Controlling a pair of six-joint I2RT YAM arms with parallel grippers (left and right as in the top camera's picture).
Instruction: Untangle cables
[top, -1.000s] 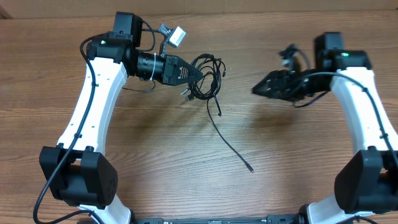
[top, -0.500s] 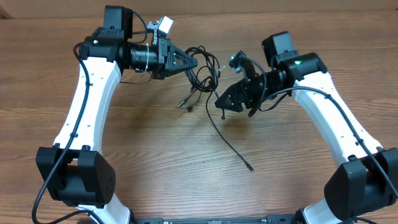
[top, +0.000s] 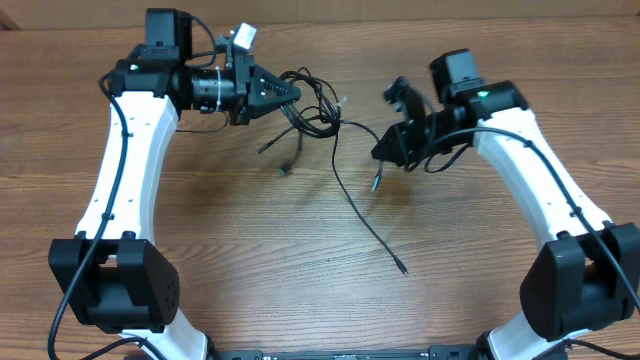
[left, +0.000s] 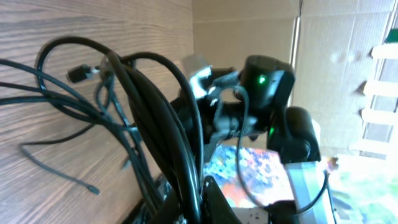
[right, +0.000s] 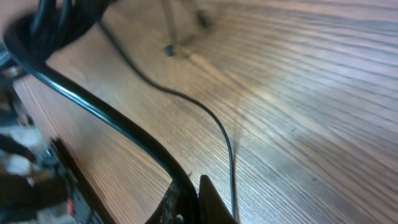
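A knot of black cables (top: 312, 108) hangs at the tip of my left gripper (top: 293, 93), which is shut on it. Seen from the left wrist, thick black strands (left: 163, 118) run down between the fingers (left: 214, 202). One strand (top: 355, 125) stretches from the knot to my right gripper (top: 383, 151), which is shut on it. The right wrist view has that black strand (right: 99, 109) pinched at the jaws (right: 188, 202). A thin cable (top: 365, 228) trails over the wooden table to a plug (top: 400, 270). Another plug end (top: 378, 183) dangles below the right gripper.
The wooden table (top: 250, 250) carries only the cables and both arm bases at the front corners. Cardboard walls (left: 249, 31) stand behind the table. Loose plug ends (top: 283, 168) hang under the knot.
My right gripper has come in to the knot, shut on a strand and drawn it to the right. The left gripper has shifted back and left with the knot.
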